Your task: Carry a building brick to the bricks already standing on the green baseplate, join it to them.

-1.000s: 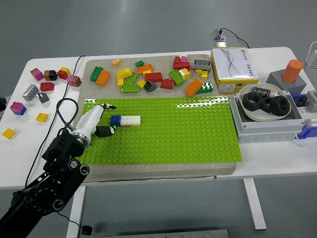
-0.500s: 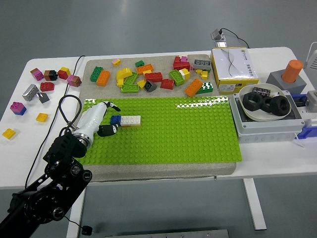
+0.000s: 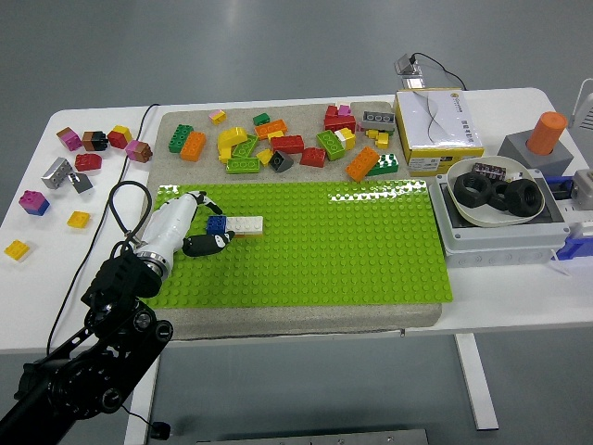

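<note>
A blue brick (image 3: 217, 223) and a white brick (image 3: 246, 223) stand joined in a row on the left part of the green baseplate (image 3: 352, 250). My left hand (image 3: 205, 221), white with black fingertips, reaches in from the lower left and lies just left of the blue brick. Its fingers (image 3: 198, 197) are spread above the brick's far side and its thumb (image 3: 209, 244) lies on the plate at the near side. It holds nothing that I can see. The right arm is out of view.
Many loose bricks (image 3: 287, 144) lie on the grey mat beyond the baseplate. More bricks (image 3: 74, 167) lie on the table at the left. A yellow-white box (image 3: 437, 125), a bowl of black nuts (image 3: 496, 193) and an orange-topped block (image 3: 545, 139) stand at the right.
My left hand has slid slightly right, and the thumb has moved closer under the blue brick. The bricks have not moved.
</note>
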